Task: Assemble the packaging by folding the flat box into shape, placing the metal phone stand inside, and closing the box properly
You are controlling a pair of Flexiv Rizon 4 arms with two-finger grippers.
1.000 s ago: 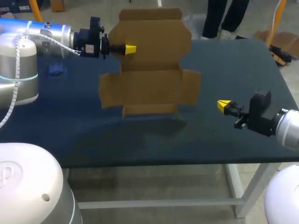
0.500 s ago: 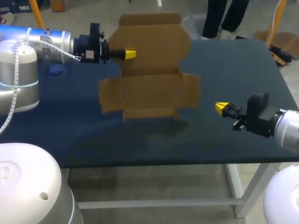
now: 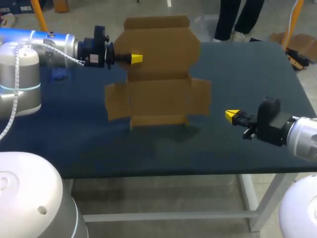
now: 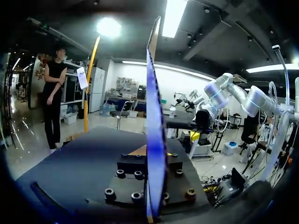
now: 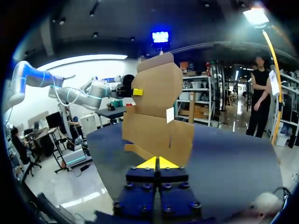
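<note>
**A:** Dark blue table (image 3: 237, 74), that frame. Where was the box?

**B:** Your flat brown cardboard box blank (image 3: 158, 94) stood upright over the table's middle, unfolded, flaps out on both sides. Your left gripper (image 3: 136, 58) pinched the upper panel's edge, coming in from the left. Couldn't tell if the bottom flap touched the table.

**A:** Right arm?

**B:** Your right gripper (image 3: 231, 115) hung apart from the box on its right, level with the lower flaps. Yellow tips were pressed together on nothing.

**A:** Stand?

**B:** One small blue object (image 3: 58, 74) lay on the table near your left arm. Too small to say what it was.

**A:** How to do the fold well?

**B:** My read: folding hadn't started. You needed the base panel flat on the table first, then the closed right tips as a pusher on a side flap. Push close to the crease, not at the flap's tip, or the sheet would likely swing about its single pinch.
</note>
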